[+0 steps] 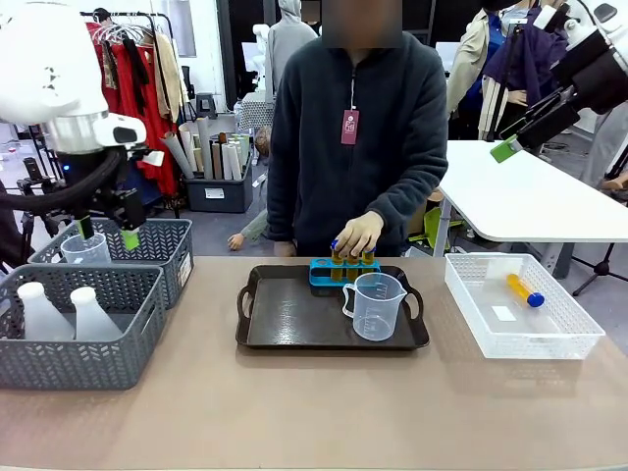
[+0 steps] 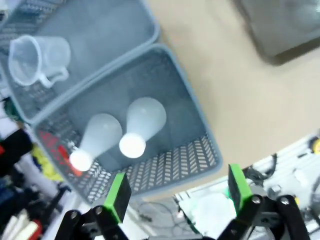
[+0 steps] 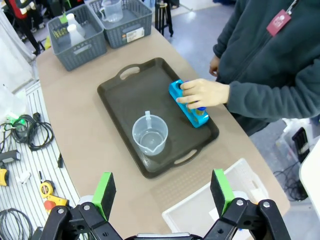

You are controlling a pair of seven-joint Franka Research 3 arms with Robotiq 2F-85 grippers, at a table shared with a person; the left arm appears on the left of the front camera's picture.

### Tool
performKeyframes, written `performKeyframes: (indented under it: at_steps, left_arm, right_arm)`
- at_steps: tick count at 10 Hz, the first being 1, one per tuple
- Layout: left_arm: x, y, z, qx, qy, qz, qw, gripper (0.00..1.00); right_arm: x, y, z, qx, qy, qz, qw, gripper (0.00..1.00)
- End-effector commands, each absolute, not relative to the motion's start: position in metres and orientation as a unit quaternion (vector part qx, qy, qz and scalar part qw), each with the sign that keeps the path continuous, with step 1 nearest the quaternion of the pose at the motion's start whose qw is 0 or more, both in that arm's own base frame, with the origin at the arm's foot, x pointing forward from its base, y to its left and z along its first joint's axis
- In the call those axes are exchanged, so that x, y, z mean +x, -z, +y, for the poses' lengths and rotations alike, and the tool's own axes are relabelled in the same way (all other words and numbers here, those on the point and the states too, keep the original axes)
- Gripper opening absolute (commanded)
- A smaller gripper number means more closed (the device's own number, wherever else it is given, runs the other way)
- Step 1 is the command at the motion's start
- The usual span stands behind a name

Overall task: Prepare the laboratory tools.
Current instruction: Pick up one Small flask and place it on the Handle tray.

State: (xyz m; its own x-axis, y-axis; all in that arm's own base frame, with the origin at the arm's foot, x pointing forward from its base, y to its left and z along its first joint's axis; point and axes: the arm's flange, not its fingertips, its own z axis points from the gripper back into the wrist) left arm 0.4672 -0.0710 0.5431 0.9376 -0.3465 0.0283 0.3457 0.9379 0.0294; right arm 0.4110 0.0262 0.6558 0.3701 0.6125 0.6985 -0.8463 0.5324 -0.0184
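Hovering near basket w/ 2 flasks, L tool released, R tool released, chest tag illegible

We worked in what looked like a robotics test workshop. Cables and a tape measure lay on the floor beside the surface, and a clothes rack and a crate of rolled sheets stood behind.

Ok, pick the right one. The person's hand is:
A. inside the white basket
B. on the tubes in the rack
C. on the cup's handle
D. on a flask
B: the hand rests on top of the tubes standing in the rack at the far edge of the tray.
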Motion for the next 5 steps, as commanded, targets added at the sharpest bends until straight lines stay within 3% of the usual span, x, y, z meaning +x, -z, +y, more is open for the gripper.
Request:
performKeyframes:
  at_steps: [1, 5]
  left_arm:
    - [0.459, -0.52, -0.066, 0.016, 0.122, -0.013, 0.992, 1.0]
    - [0.461, -0.468, -0.032, 0.0, 0.032, -0.007, 0.999, 1.0]
  right_arm:
    - [0.412, -0.657, 0.027, 0.185, -0.452, -0.341, 0.803, 1.0]
    - [0.412, -0.657, 0.027, 0.185, -0.452, -0.341, 0.803, 1.0]
